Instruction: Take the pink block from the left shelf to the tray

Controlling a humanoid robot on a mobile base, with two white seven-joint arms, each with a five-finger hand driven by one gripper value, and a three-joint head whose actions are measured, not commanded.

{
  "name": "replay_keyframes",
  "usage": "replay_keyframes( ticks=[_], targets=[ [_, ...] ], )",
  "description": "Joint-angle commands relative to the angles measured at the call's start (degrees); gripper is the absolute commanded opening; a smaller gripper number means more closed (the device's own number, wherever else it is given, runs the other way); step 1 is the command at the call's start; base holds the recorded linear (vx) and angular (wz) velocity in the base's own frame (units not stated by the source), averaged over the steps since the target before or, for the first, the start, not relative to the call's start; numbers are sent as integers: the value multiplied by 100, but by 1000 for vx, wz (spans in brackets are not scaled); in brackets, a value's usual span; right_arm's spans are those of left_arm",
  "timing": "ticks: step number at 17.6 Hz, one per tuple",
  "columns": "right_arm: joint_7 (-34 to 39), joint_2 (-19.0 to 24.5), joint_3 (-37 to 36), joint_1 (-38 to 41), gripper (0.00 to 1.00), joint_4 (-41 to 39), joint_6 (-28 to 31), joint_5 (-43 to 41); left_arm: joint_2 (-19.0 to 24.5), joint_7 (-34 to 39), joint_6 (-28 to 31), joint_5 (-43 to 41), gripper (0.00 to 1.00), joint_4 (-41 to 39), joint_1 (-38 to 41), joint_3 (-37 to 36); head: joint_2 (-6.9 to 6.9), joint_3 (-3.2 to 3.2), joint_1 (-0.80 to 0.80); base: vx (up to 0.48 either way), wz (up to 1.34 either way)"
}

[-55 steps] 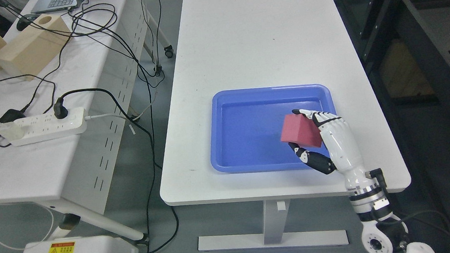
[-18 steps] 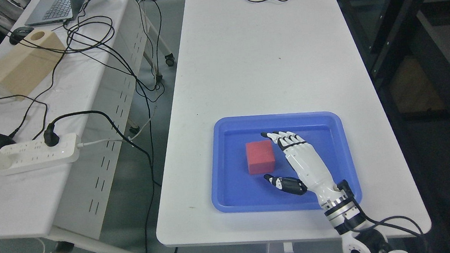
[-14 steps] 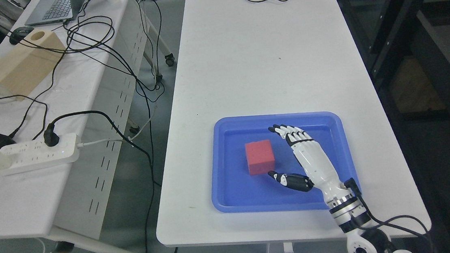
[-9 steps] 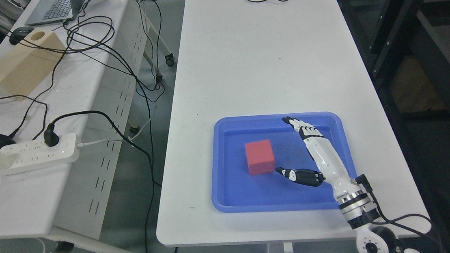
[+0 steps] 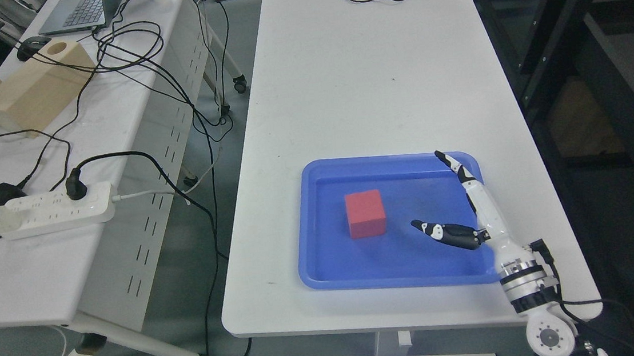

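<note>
The pink-red block (image 5: 365, 213) rests flat on the floor of the blue tray (image 5: 325, 269), left of the tray's middle. My right hand (image 5: 432, 192) hovers over the tray's right side, seen edge-on, with its fingers (image 5: 453, 165) stretched straight toward the far rim and the dark thumb (image 5: 442, 232) pointing left. It is open, holds nothing, and stands clear of the block by a small gap. The right arm enters from the lower right. The left arm does not show.
The tray sits near the front edge of a long white table (image 5: 365, 70). A second table on the left carries a power strip (image 5: 44, 210), tangled cables (image 5: 128, 51) and wooden boxes (image 5: 33, 88). Dark shelving (image 5: 579, 23) stands on the right.
The right hand let go of the block, which now lies in the tray. Since then the hand has opened, turned edge-on and drawn back to the right. The camera view shifted slightly.
</note>
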Motion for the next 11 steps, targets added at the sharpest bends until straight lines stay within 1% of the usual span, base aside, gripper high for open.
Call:
replay_keyframes(
  ticks=[1, 3, 4, 11],
  targets=[
    [10, -59, -613, 11, 99, -14, -440, -2794, 100, 1, 1, 0, 100, -100, 114, 0, 0, 0, 0, -62, 0],
    [10, -59, -631, 47, 99, -14, -775, -2952, 100, 1, 1, 0, 100, -100, 114, 0, 0, 0, 0, -74, 0],
    [10, -59, -631, 55, 99, -14, -837, -2971, 100, 1, 1, 0, 100, -100, 114, 0, 0, 0, 0, -90, 0],
    [1, -59, -631, 55, 99, -5, -821, -2971, 100, 1, 1, 0, 100, -100, 114, 0, 0, 0, 0, -100, 0]
  ],
)
